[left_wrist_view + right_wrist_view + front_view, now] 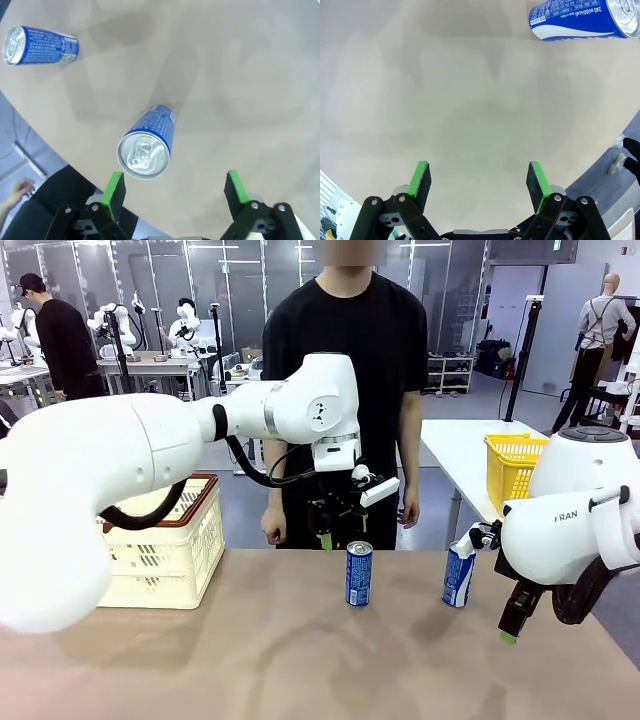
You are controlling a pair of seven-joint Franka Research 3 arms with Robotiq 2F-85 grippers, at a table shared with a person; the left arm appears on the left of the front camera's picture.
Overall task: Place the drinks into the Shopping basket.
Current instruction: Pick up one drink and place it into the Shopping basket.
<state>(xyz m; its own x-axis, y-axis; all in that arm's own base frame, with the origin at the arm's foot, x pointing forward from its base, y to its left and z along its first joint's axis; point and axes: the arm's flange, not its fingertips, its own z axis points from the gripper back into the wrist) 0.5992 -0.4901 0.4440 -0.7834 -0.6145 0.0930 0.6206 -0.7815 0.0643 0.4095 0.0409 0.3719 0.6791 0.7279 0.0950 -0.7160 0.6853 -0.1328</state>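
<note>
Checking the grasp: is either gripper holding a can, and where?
Nothing is held. Left gripper open near a blue can; right gripper open over the table.

Table (300, 670): tan matte top with faint soft shadows. 3 things stand on it, all toward the far edge.

Basket (170, 560): cream, slotted sides, brown rim. It sits at the table's left end.

2 blue cans with white print and silver tops, both standing. Middle can (359, 574) is about at centre. Right can (459, 577) is well apart to its right, roughly in the same row. Neither can touches the other or the basket.
</note>
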